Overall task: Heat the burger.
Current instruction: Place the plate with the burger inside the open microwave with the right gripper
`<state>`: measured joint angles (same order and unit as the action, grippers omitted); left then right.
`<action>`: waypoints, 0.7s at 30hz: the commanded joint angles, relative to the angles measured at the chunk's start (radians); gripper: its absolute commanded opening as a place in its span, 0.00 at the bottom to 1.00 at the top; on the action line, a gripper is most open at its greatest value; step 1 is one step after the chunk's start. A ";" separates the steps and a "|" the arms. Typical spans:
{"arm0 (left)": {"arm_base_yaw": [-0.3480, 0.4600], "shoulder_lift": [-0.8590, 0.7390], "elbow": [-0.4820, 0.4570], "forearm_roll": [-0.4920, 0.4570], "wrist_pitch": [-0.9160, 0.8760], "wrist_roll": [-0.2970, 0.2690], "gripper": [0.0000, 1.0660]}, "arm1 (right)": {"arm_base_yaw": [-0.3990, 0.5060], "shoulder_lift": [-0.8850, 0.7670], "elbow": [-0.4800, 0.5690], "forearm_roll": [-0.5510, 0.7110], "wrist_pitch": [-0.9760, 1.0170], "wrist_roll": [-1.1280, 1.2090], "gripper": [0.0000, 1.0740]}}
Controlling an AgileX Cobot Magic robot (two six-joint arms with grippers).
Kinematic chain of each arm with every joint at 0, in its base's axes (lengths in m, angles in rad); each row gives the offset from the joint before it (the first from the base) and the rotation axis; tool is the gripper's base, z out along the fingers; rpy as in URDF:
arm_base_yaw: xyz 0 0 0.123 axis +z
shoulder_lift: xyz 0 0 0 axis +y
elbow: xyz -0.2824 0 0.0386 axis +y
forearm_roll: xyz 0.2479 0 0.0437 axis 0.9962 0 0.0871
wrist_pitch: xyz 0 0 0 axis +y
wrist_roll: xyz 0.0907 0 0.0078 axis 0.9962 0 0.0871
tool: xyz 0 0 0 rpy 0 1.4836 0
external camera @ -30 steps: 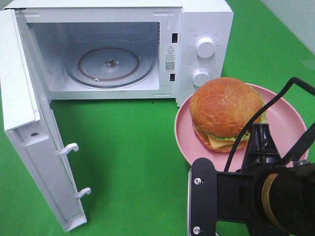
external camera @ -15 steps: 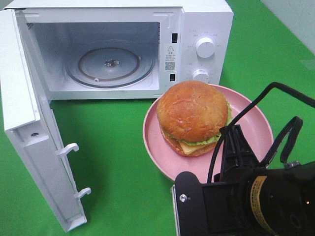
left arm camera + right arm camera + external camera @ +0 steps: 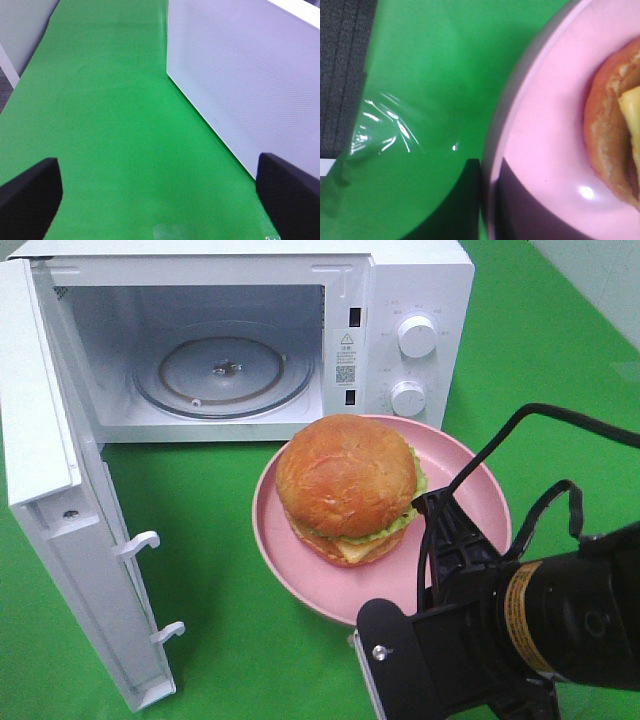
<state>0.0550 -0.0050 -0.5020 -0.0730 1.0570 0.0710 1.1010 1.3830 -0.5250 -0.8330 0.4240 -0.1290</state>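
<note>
While the right end effector (image 3: 487, 200) clamps the pink plate (image 3: 290, 565), the burger (image 3: 345, 475) sits upright, cheese facing that arm.

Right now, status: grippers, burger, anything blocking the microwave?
Right gripper shut on plate rim. Left gripper open, empty. Burger on plate, before open microwave. Nothing between them.

We see a round burger (image 3: 347, 485), glossy golden-brown bun with green lettuce and yellow cheese along its five o'clock edge; a plain round pink plate (image 3: 455, 465); a boxy white microwave (image 3: 420, 285), its door (image 3: 240, 75) finely dot-meshed; plain green table cloth (image 3: 240, 540).
</note>
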 commanded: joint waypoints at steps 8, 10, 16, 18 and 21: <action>-0.007 -0.022 0.003 -0.001 -0.014 -0.005 0.91 | -0.150 -0.009 -0.009 0.115 -0.130 -0.328 0.00; -0.007 -0.022 0.003 -0.001 -0.014 -0.005 0.91 | -0.172 -0.009 -0.017 0.153 -0.135 -0.392 0.00; -0.007 -0.022 0.003 -0.001 -0.014 -0.005 0.91 | -0.215 -0.009 -0.037 0.252 -0.133 -0.568 0.00; -0.007 -0.022 0.003 -0.001 -0.014 -0.005 0.91 | -0.231 -0.009 -0.044 0.298 -0.131 -0.633 0.00; -0.007 -0.022 0.003 -0.001 -0.014 -0.005 0.91 | -0.265 -0.009 -0.063 0.403 -0.131 -0.776 0.00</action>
<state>0.0550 -0.0050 -0.5020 -0.0730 1.0570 0.0710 0.8410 1.3850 -0.5730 -0.4360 0.3340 -0.8690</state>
